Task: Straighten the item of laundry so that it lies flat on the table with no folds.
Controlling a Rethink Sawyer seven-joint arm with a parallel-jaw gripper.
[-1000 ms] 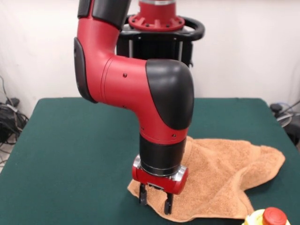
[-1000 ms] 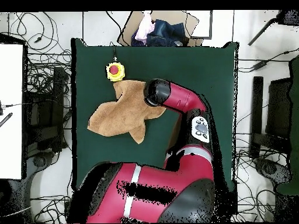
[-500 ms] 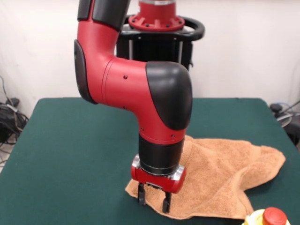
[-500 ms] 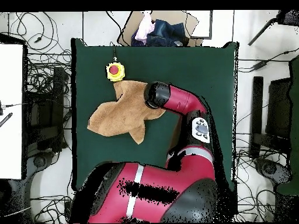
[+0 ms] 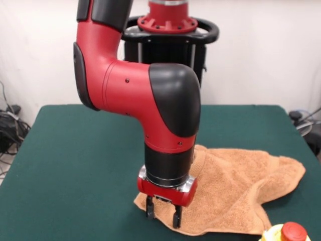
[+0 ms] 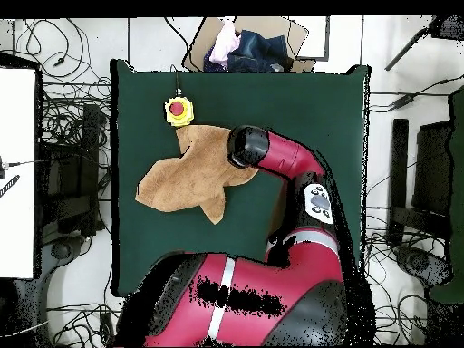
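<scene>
Towel (image 5: 235,186) | crumpled on the table (image 5: 75,165), near right in front view | my jaws (image 5: 162,215) spread, empty, tips at its near-left corner | cloth runs right and far from them | likely grip: that corner.

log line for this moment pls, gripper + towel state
gripper: open, tips down at towel's corner | towel: rumpled, folded, not flat | table: green | yellow-red button: beside towel

Nubby terry towel (image 5: 235,186), matt felt table (image 5: 75,165)
</scene>
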